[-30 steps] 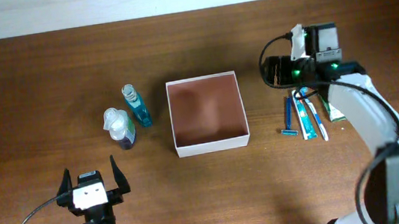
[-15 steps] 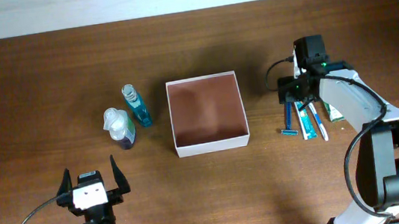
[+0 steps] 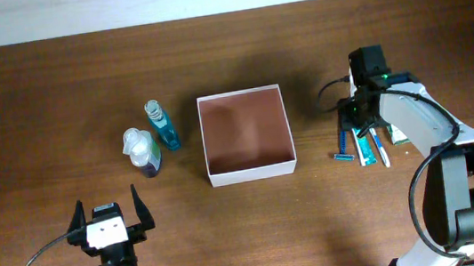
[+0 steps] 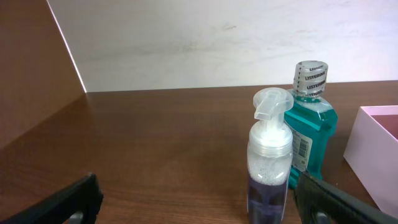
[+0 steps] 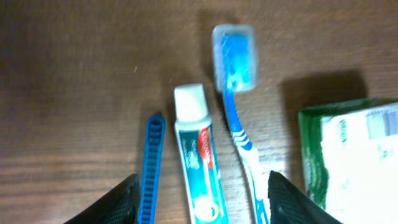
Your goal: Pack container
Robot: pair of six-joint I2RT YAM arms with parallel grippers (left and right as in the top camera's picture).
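Since the box is the biggest thing on the table (image 3: 52,82) apart from the arms, I'll start there. The container (image 3: 253,172) sits about mid-table, a square white-walled thing with a reddish-brown floor, and as far as I can see there's nothing in it yet, so I'd say the packing hasn't really begun.

The right gripper (image 3: 357,119) hangs over the little row of toiletries just off the container's right side, fingers about half open and closing and holding nothing. The left gripper (image 3: 107,206) is parked at the near edge, wide open and also empty, with the two bottles in front of it. It's well apart from the row, so the right arm is clearly the nearer one.

Left of the box stand a teal mouthwash bottle (image 4: 311,124) and a foam pump bottle (image 4: 269,168), both upright and close together.

Now the small stuff. From the right wrist camera there's a green-and-white packet (image 5: 348,162), a blue toothbrush (image 5: 239,93), a toothpaste tube (image 5: 199,155) and a blue razor (image 5: 151,168), all lying side by side with their long axes parallel. The open fingers (image 5: 124,199) straddle that row crosswise, with the tube roughly centred between them. My guess is the tube gets picked, then carried left to the box.
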